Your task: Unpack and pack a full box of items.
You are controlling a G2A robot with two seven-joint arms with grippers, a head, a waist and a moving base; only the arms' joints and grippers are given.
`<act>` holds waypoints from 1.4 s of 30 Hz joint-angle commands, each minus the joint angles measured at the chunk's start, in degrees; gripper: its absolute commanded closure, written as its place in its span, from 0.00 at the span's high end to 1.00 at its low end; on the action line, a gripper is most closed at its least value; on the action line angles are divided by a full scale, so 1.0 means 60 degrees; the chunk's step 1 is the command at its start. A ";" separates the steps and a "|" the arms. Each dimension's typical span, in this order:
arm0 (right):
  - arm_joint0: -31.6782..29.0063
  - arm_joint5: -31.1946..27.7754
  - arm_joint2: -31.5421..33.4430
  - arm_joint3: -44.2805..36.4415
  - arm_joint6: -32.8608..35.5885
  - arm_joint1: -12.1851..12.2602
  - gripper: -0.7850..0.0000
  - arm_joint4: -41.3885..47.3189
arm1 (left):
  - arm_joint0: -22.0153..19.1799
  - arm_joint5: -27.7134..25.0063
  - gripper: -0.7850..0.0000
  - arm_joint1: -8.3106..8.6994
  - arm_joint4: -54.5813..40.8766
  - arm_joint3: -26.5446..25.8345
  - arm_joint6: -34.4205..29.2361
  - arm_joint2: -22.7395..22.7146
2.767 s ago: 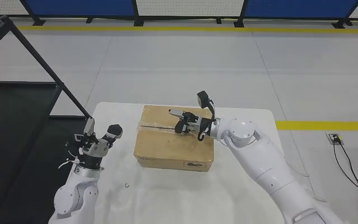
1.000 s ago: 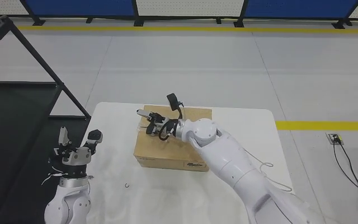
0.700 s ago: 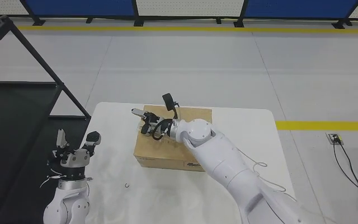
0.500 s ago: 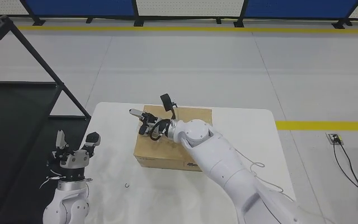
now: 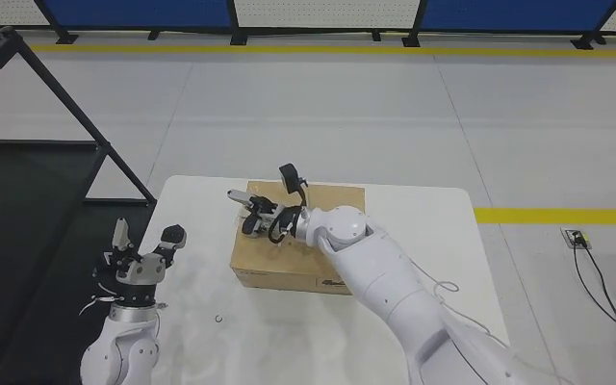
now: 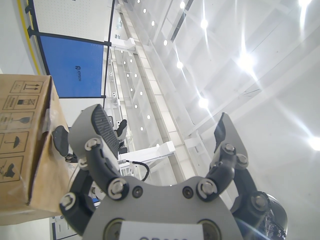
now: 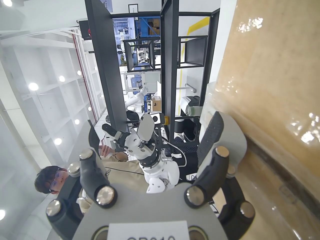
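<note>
Closed cardboard box (image 5: 318, 258) at centre of the white desk (image 5: 423, 241), right gripper (image 5: 244, 207) at the box's upper left corner, jaws wide apart and empty, left gripper (image 5: 146, 239) at lower left of the frame, jaws spread, holding nothing

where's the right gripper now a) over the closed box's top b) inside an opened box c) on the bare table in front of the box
a: the right gripper hangs open over the top of the closed cardboard box, near one edge.
</note>
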 commanded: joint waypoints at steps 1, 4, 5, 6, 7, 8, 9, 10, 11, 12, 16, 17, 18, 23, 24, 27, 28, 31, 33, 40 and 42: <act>-0.0016 -0.0084 0.0071 0.0026 0.0034 0.0051 1.00 -0.0071 | -0.0045 0.0049 1.00 0.0000 0.0060 -0.0012 -0.0027 0.0068; -0.0055 -0.0228 0.0200 0.0046 0.0034 0.0140 1.00 -0.0138 | -0.0112 0.0112 1.00 -0.0001 0.0175 -0.0017 -0.0052 0.0188; -0.0069 -0.0280 0.0247 0.0048 0.0039 0.0173 1.00 -0.0155 | -0.0141 0.0142 1.00 -0.0003 0.0210 -0.0010 -0.0050 0.0240; -0.0080 -0.0323 0.0293 0.0046 0.0055 0.0208 1.00 -0.0176 | -0.0169 0.0178 1.00 -0.0004 0.0262 -0.0011 -0.0079 0.0296; -0.0091 -0.0361 0.0338 0.0047 0.0067 0.0245 1.00 -0.0202 | -0.0193 0.0180 1.00 -0.0004 0.0330 -0.0002 -0.0076 0.0339; -0.0103 -0.0387 0.0383 0.0045 0.0082 0.0282 1.00 -0.0225 | -0.0220 0.0183 1.00 -0.0007 0.0377 0.0005 -0.0060 0.0387; -0.0117 -0.0404 0.0423 0.0036 0.0111 0.0319 1.00 -0.0256 | -0.0257 0.0188 1.00 -0.0011 0.0413 0.0017 -0.0033 0.0434; -0.0130 -0.0421 0.0465 0.0028 0.0133 0.0357 1.00 -0.0286 | -0.0293 0.0211 1.00 -0.0013 0.0436 0.0031 -0.0030 0.0481; -0.0144 -0.0422 0.0506 0.0024 0.0154 0.0396 1.00 -0.0318 | -0.0327 0.0220 1.00 -0.0016 0.0451 0.0043 -0.0007 0.0514; -0.0162 -0.0416 0.0546 0.0012 0.0194 0.0435 1.00 -0.0348 | -0.0355 0.0228 1.00 -0.0018 0.0477 0.0051 0.0009 0.0546; -0.0202 -0.0405 0.0708 -0.0019 0.0389 0.0613 1.00 -0.0499 | -0.0456 0.0253 1.00 -0.0020 0.0575 0.0070 0.0053 0.0638; -0.0211 -0.0420 0.0759 -0.0027 0.0439 0.0666 1.00 -0.0526 | -0.0481 0.0270 1.00 -0.0020 0.0596 0.0075 0.0060 0.0656; -0.0226 -0.0437 0.0803 -0.0038 0.0476 0.0719 1.00 -0.0570 | -0.0507 0.0273 1.00 -0.0020 0.0619 0.0078 0.0067 0.0672; -0.0367 -0.0491 0.0994 -0.0210 0.0528 0.0983 1.00 -0.0860 | -0.0679 0.0370 1.00 -0.0020 0.0674 0.0132 0.0093 0.0769; -0.0409 -0.0501 0.1039 -0.0267 0.0522 0.1037 1.00 -0.0906 | -0.0716 0.0393 1.00 -0.0019 0.0691 0.0139 0.0078 0.0789; -0.0553 -0.0465 0.1172 -0.0464 0.0490 0.1206 1.00 -0.1065 | -0.0825 0.0458 1.00 -0.0016 0.0728 0.0163 0.0018 0.0856; -0.0610 -0.0458 0.1223 -0.0554 0.0480 0.1264 1.00 -0.1111 | -0.0863 0.0490 1.00 -0.0015 0.0747 0.0171 -0.0001 0.0882; -0.0808 -0.0476 0.1401 -0.0860 0.0352 0.1455 1.00 -0.1258 | -0.0986 0.0570 1.00 -0.0014 0.0784 0.0207 -0.0036 0.0956; -0.0960 -0.0476 0.1540 -0.1136 0.0267 0.1593 1.00 -0.1353 | -0.1066 0.0615 1.00 -0.0012 0.0808 0.0244 -0.0063 0.1001; -0.1729 -0.0123 0.2131 -0.2657 0.0344 0.2149 1.00 -0.1759 | -0.1282 0.0727 1.00 -0.0008 0.0863 0.0374 -0.0119 0.1126; -0.2004 0.0137 0.2346 -0.3241 0.0422 0.2330 1.00 -0.1921 | -0.1333 0.0755 1.00 -0.0006 0.0868 0.0418 -0.0125 0.1154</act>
